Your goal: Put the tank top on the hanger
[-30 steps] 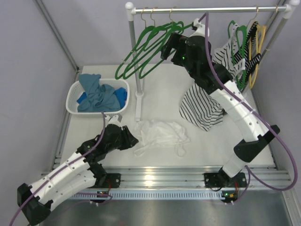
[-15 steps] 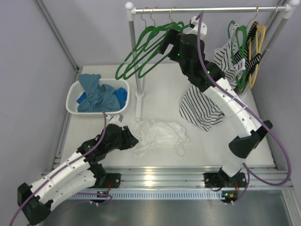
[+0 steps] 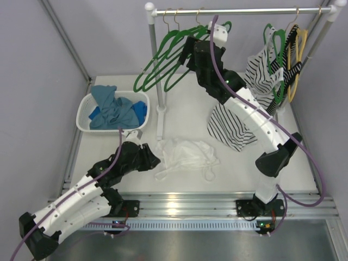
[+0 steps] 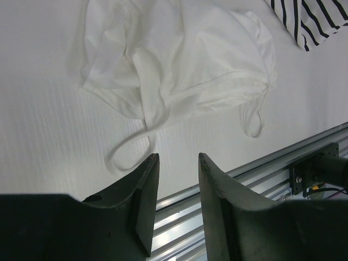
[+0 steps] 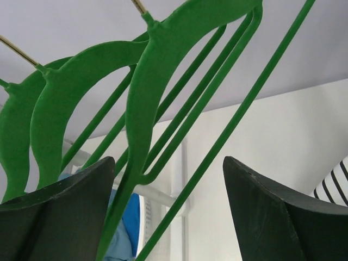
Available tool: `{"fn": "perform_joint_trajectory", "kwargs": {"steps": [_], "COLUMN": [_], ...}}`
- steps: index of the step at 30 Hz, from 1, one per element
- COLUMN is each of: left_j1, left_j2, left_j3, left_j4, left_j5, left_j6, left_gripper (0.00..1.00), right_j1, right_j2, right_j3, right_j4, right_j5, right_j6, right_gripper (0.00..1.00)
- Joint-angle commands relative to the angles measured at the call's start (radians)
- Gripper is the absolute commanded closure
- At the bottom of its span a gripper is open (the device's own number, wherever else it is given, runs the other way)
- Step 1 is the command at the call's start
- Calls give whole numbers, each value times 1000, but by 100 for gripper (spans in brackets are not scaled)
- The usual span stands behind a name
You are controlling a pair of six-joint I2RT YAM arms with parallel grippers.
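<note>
White tank top [image 3: 185,154] lay crumpled on the table [image 3: 185,103] in the top view, just right of your left gripper [image 3: 154,161] and not gripped by it. Your right gripper [image 3: 188,53] was raised among the green hangers on the rail [image 3: 244,10], at the hanger [image 3: 176,38] nearest it. A striped top [image 3: 231,128] showed under that arm, and a basket [image 3: 84,117] held blue garments [image 3: 114,111].

Left wrist view: your left gripper [image 4: 176,160] had its jaws partly parted with nothing between them. The tank top [image 4: 185,60] lay beyond the tips, with one strap loop close to them.

Right wrist view: your right gripper [image 5: 166,168] had its jaws wide. The bars of the hanger [image 5: 155,76] passed between them unclamped
</note>
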Motion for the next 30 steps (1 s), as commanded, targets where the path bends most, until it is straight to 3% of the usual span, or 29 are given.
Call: {"fn": "perform_joint_trajectory", "kwargs": {"steps": [1,13,22,30], "left_j1": [-1,-1,-1,-3], "left_j2": [-7,-18,-6,6], "left_j3": [39,45,42,41], "left_j4": [3,-21,9,23], "left_j5": [-6,-14,-20,-17], "left_j6": [21,15,10,12], "left_gripper": [60,60,60,60], "right_j1": [20,28,17,-14], "right_j2": [-2,-77,-78,-65], "right_j3": [71,6,34,57], "right_j4": [-23,-60,-131,-178], "right_j5": [52,69,16,-47], "right_j6": [-45,-115,-165,-215], "right_gripper": [21,50,62,67]}}
